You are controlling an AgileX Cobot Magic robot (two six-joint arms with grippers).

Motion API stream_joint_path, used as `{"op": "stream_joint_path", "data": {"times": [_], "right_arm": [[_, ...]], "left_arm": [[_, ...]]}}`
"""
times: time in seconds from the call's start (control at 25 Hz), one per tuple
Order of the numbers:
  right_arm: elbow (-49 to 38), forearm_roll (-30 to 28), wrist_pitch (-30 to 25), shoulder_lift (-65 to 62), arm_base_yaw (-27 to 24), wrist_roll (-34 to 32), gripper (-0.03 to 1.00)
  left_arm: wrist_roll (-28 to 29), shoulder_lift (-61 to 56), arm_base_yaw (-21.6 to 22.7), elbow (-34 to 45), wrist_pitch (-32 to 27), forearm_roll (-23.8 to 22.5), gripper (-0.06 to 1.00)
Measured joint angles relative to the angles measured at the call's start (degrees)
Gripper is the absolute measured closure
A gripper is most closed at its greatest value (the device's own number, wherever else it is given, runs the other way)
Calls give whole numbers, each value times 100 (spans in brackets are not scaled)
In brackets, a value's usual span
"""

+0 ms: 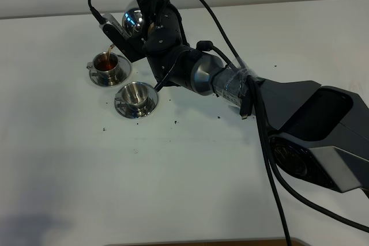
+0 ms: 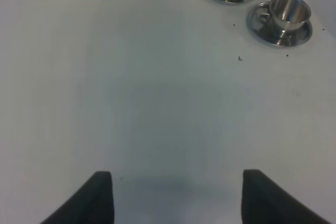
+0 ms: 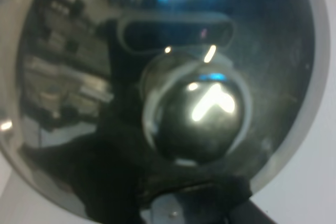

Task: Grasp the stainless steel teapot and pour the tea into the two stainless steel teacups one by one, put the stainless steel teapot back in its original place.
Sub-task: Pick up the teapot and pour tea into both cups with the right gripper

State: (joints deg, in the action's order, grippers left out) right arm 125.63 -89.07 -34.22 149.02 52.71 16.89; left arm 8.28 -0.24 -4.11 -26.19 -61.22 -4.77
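Observation:
My right gripper (image 1: 145, 27) is shut on the stainless steel teapot (image 1: 133, 20) and holds it tilted above the table, spout down to the left. A thin stream of tea (image 1: 110, 49) falls into the far teacup (image 1: 108, 63), which holds dark reddish-brown tea on its saucer. The near teacup (image 1: 136, 94) stands empty on its saucer just to the right and in front. The right wrist view is filled by the teapot's lid and knob (image 3: 197, 116). My left gripper (image 2: 176, 198) is open and empty over bare table, with the empty cup (image 2: 287, 13) far ahead. The teapot's own saucer is hidden.
The white table (image 1: 69, 171) carries a few dark specks (image 1: 173, 123) near the cups. My right arm (image 1: 288, 113) and its black cables (image 1: 271, 177) cross the right half. The table's back edge (image 1: 52, 18) runs behind the cups.

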Motion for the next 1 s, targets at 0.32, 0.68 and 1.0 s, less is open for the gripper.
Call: {"op": "stream_joint_path", "data": {"times": [0.32,0.68,1.0], "right_arm": [[0,-36,-21,0,0,-59,78],[0,-44,-27,0,0,-122,78],[0,-75,-43,0,0,-221,78]], "left_arm": [[0,0,0,0,0,0,36],[0,0,0,0,0,0,36],[0,0,0,0,0,0,36]]}}
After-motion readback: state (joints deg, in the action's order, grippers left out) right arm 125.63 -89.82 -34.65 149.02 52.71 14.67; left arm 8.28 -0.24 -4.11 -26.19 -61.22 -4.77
